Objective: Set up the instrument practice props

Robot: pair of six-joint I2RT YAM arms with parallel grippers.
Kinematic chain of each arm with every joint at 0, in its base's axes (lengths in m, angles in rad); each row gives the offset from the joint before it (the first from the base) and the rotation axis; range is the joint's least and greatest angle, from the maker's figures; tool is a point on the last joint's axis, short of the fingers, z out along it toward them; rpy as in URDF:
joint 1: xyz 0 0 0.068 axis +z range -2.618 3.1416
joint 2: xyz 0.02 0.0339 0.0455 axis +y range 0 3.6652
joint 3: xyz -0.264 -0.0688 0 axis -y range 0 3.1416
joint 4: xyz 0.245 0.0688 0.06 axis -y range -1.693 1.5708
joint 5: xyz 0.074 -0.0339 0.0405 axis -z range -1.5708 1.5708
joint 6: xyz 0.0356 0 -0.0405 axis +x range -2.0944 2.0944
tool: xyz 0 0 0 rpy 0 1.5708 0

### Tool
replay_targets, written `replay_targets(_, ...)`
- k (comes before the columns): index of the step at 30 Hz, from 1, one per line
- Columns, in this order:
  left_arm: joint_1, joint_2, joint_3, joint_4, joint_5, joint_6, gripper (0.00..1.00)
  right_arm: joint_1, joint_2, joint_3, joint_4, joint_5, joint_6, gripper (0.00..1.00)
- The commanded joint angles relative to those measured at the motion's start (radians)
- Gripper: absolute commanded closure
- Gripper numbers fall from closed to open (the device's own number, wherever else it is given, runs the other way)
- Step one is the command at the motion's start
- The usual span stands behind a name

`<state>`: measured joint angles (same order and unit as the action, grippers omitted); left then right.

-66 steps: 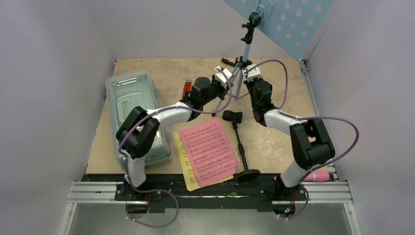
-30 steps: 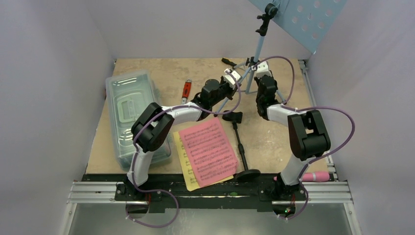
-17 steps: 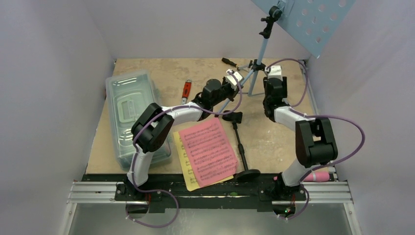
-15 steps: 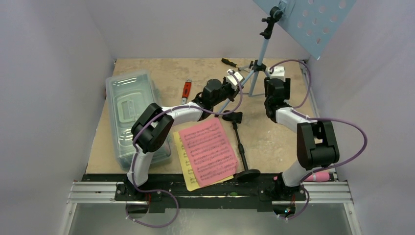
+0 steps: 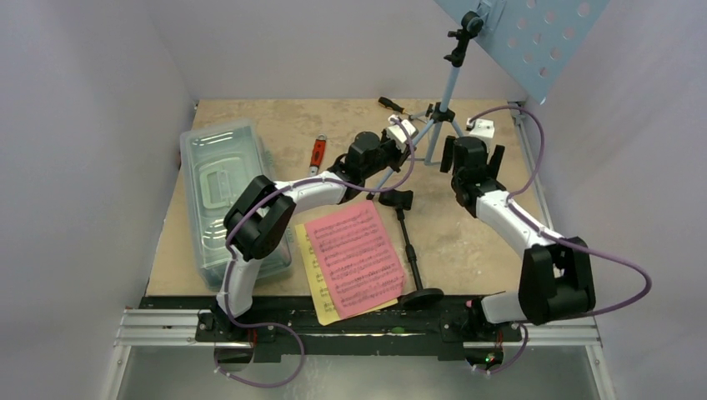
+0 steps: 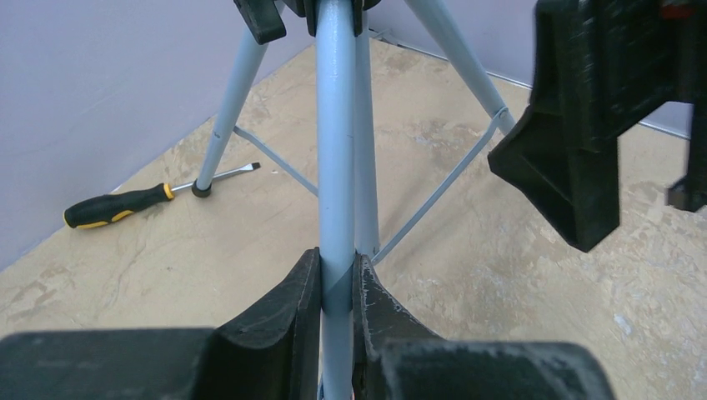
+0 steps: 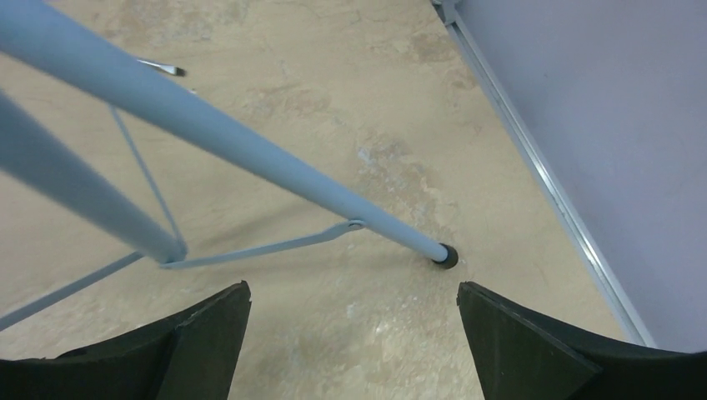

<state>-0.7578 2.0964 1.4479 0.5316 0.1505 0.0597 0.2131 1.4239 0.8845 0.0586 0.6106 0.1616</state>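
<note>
Tan table [image 5: 275, 117] carries clear lidded box [image 5: 227, 196], red-handled wrench [image 5: 317, 153], screwdriver [image 5: 389, 104] (far edge), standing music stand tripod [image 5: 451, 83], mic stand [image 5: 408, 247] lying flat, pink page [image 5: 354, 254] over yellow page [image 5: 314, 279]

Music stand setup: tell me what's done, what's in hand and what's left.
Done: the music stand is upright on its spread tripod. In hand: the left gripper is shut on one leg; the right gripper is open, clear of it. Left: the sheet-music pages lie flat on the table, and the mic stand lies on its side. The microphone is not in view.
</note>
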Motion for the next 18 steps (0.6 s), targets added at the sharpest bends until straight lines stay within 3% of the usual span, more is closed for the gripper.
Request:
replay_targets(1, -0.018, 0.126, -0.07, -0.431, 0.007, -0.049, 1.0, 0.053, -0.137, 0.024, -0.019, -0.037, 0.072, 0.02)
replay_targets(6, -0.017, 0.123, -0.061, -0.433, 0.011, -0.052, 1.0, 0.077, -0.241, 0.053, -0.101, -0.141, 0.201, 0.02)
replay_targets(11, -0.017, 0.126, -0.055, -0.432, 0.017, -0.052, 1.0, 0.08, -0.252, 0.046, 0.019, -0.342, 0.438, 0.03)
replay_targets(14, -0.018, 0.124, -0.055, -0.428, 0.018, -0.052, 1.0, 0.091, -0.194, 0.082, 0.061, -0.361, 0.56, 0.04)
replay_targets(18, -0.021, 0.116, -0.065, -0.422, 0.018, -0.052, 1.0, 0.1, -0.111, 0.127, 0.093, -0.305, 0.654, 0.2)
